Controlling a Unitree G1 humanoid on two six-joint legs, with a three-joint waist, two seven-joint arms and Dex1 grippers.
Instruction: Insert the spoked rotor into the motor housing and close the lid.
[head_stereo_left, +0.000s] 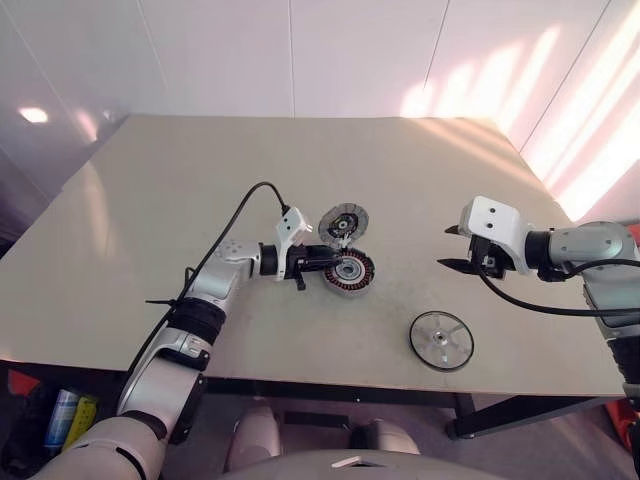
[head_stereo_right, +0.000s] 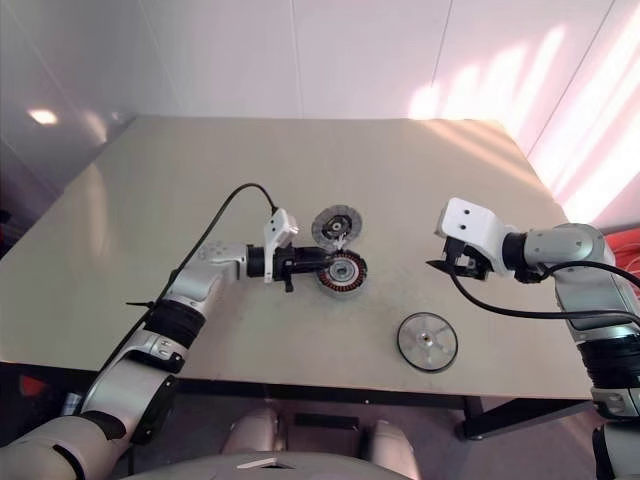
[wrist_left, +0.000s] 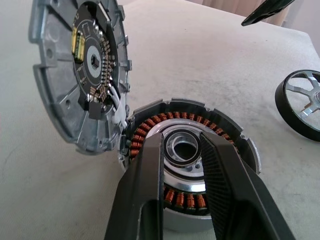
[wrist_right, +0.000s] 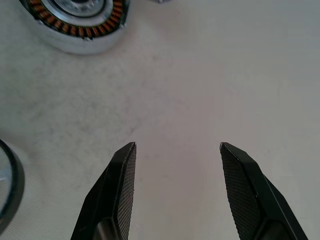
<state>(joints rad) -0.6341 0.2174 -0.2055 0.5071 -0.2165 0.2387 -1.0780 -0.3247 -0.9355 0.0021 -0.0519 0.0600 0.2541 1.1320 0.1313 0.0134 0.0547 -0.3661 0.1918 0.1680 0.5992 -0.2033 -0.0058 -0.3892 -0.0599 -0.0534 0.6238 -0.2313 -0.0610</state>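
The motor housing (head_stereo_left: 350, 271) sits mid-table, a shallow cup with coppery windings (wrist_left: 150, 122) around a silver centre. Its lid (head_stereo_left: 344, 224), a grey disc with a dark circuit face (wrist_left: 75, 75), stands tilted open on the hinge at the cup's far edge. My left gripper (head_stereo_left: 330, 262) reaches in level from the left. Its two fingers are slightly apart over the cup's near rim and centre (wrist_left: 182, 137), with nothing gripped between them. The spoked rotor (head_stereo_left: 441, 340) lies flat near the table's front edge. Up and to the right of it, my right gripper (head_stereo_left: 445, 248) hangs open and empty above bare table (wrist_right: 177, 145).
The beige table (head_stereo_left: 200, 180) runs back to a white wall, and its front edge passes just below the rotor. A black cable (head_stereo_left: 240, 205) loops above my left forearm. Some coloured items (head_stereo_left: 60, 415) lie on the floor at the lower left.
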